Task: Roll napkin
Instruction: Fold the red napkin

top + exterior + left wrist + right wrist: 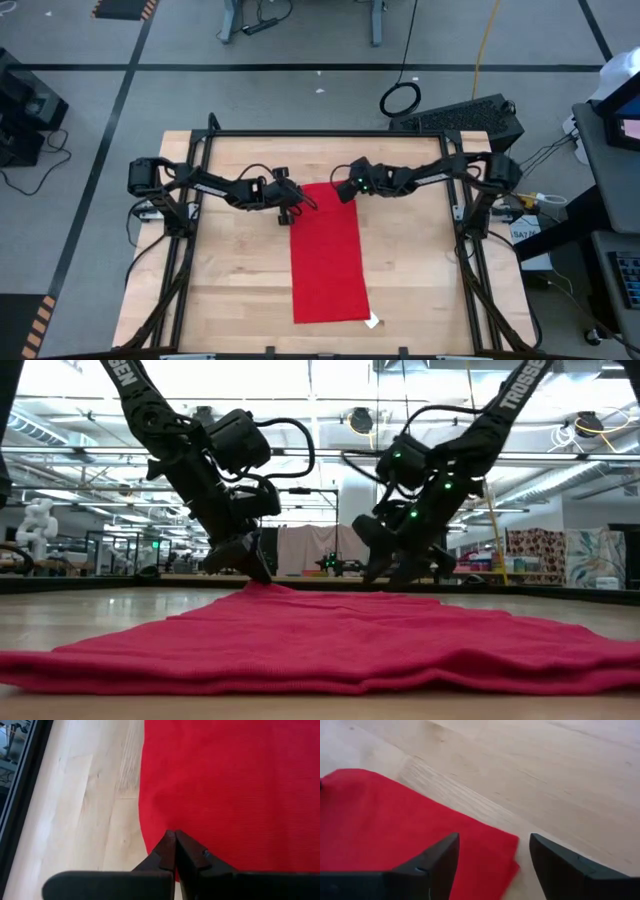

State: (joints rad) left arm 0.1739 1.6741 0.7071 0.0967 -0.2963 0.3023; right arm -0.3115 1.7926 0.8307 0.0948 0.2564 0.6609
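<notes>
The napkin (327,252) is lying flat mid-table, folded long; the left gripper (291,212) is pinching shut on its far left corner, while the right gripper (346,189) is hovering open over the far right corner, needing a matching grip for an even roll

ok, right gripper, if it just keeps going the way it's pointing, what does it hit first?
Probably the napkin. The right gripper is open and angled down at the cloth's far corner, one finger over the red fabric, the other over bare table. Depth is unclear, so the wood beside the corner could come first.
</notes>
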